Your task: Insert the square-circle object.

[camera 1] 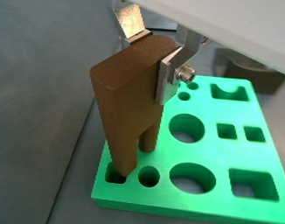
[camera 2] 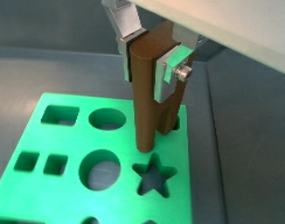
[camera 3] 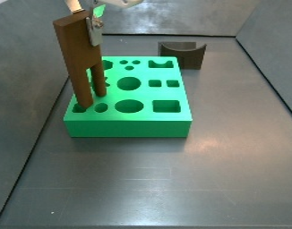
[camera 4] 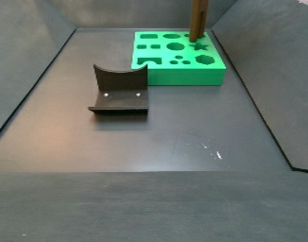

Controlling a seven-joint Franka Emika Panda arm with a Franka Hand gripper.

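Gripper (camera 1: 153, 54) pinching my square-circle object (camera 1: 125, 101) near its top, bar upright — legs down on the green block (camera 1: 244, 160), dark notched block (camera 3: 182, 54) well apart

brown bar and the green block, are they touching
Touching. In a side view the brown bar, held upright by the hand, has its legs down on top of the green block at its edge.

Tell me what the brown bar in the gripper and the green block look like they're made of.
The square-circle object, held upright by the gripper over the green block: matte brown, uniform colour, no grain, so probably plastic, possibly printed. The green block: bright, slightly glossy, crisp cut-outs; likely plastic too. The fingers: silver metal.
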